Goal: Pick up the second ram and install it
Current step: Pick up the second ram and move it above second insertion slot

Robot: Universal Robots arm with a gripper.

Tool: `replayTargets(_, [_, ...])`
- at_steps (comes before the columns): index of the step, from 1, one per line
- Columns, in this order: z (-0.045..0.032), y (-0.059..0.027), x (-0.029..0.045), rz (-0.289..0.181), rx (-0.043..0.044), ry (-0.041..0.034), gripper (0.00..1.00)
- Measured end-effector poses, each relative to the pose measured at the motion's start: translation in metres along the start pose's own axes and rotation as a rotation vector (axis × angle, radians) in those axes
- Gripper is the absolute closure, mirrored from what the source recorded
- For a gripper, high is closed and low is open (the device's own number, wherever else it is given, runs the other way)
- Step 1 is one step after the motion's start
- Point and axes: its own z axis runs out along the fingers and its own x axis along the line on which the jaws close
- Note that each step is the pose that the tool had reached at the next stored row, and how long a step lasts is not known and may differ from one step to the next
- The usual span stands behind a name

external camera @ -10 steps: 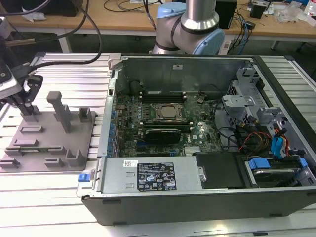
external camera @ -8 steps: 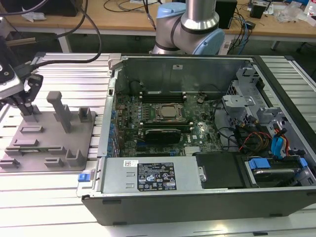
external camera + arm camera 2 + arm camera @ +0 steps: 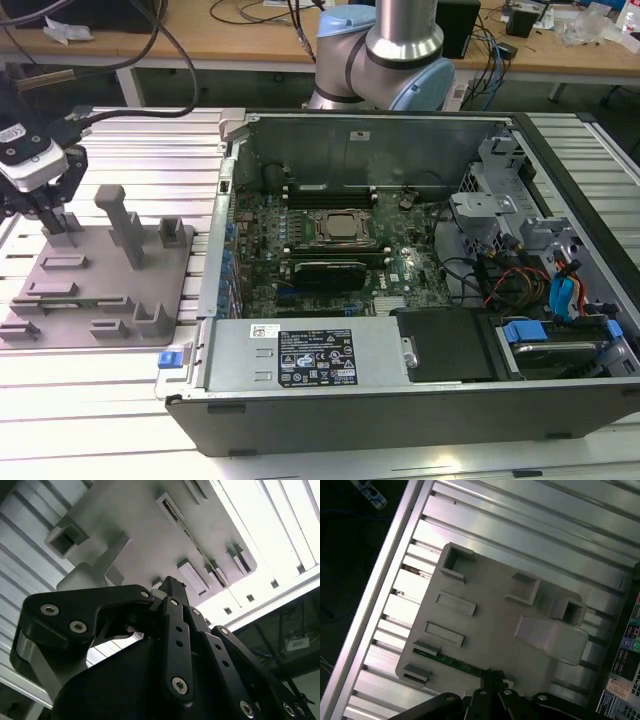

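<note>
The second ram [image 3: 451,661] shows as a thin green edge standing in a slot of the grey fixture plate [image 3: 490,615]. Its length lies clear of my fingertips. In the first wrist view my gripper [image 3: 492,674] is above the plate with its black fingers pinched together in front of the ram's end. The exterior view has the gripper [image 3: 52,212] low over the far left corner of the fixture plate [image 3: 100,280]. The second wrist view looks past the closed gripper [image 3: 170,587] at the plate's brackets.
An open computer case [image 3: 560,180] lies at the exterior view's right of the plate, with its motherboard [image 3: 330,240] and black memory slots [image 3: 330,190] exposed. A tall grey post [image 3: 125,225] rises from the plate beside my gripper. The arm's base [image 3: 385,50] stands behind the case.
</note>
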Motion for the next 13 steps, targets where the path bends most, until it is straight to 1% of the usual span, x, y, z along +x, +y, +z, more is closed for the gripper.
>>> replayTargets(2, [0.0008, 0.0002, 0.0004, -0.045, -0.0009, 0.0009, 0.92])
replayTargets(4, [0.0018, 0.0002, 0.0005, -0.125, -0.0024, 0.0028, 0.92])
replayTargets(5, [0.0024, 0.0002, 0.0005, -0.174, -0.0033, 0.0038, 0.92])
replayTargets(8, [0.0034, 0.0001, 0.0005, -0.235, -0.0042, 0.0053, 0.92])
replayTargets(9, [0.0043, 0.0001, 0.0005, -0.276, -0.0046, 0.0064, 0.92])
replayTargets(12, [0.0062, 0.0001, 0.0006, -0.367, -0.0060, 0.0087, 0.92])
replayTargets(13, [0.0073, 0.0000, 0.0006, -0.419, -0.0068, 0.0099, 0.92])
